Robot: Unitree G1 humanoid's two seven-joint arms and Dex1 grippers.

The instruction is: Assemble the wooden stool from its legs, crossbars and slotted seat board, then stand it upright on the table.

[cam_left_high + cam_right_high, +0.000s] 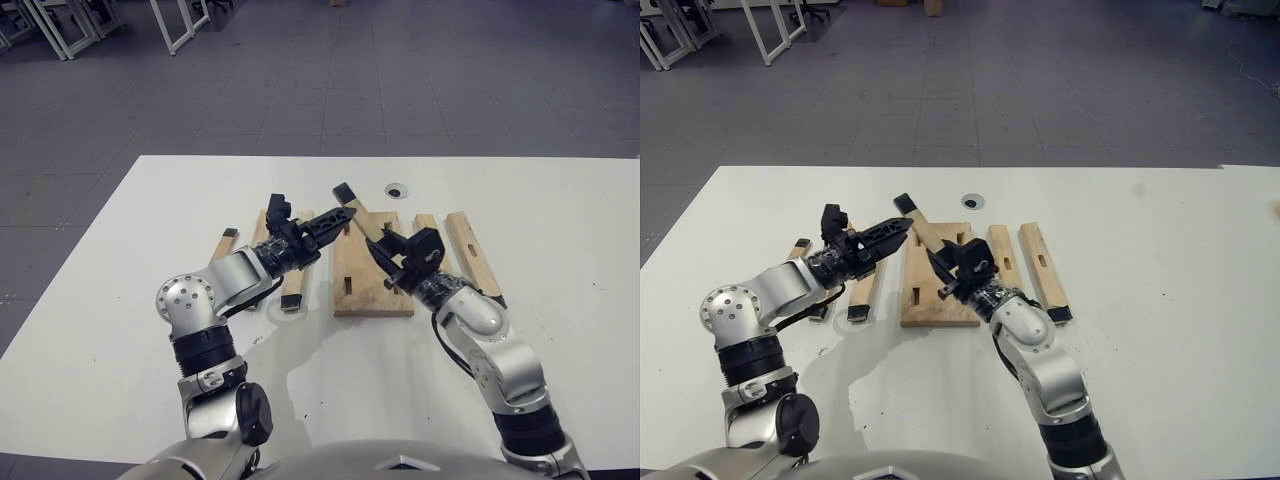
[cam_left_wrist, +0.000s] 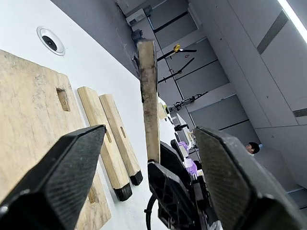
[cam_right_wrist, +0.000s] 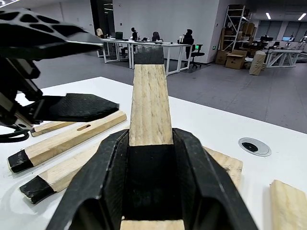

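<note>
The slotted seat board (image 1: 365, 278) lies flat mid-table. My right gripper (image 1: 393, 256) is shut on a wooden crossbar (image 1: 359, 216), holding it slanted over the board with its black tip (image 1: 345, 192) pointing away from me. In the right wrist view the crossbar (image 3: 149, 96) runs out from between the fingers (image 3: 108, 177). My left gripper (image 1: 335, 218) is open just beside the crossbar's upper part, and the crossbar (image 2: 147, 91) stands between its fingers (image 2: 57, 177) without touching them. Two legs (image 1: 473, 255) lie right of the board.
Wooden bars (image 1: 293, 285) and a short piece (image 1: 224, 245) lie left of the board, partly under my left arm. A round cable hole (image 1: 397, 188) sits behind the board. Bare white table (image 1: 560, 230) spreads to the right and front.
</note>
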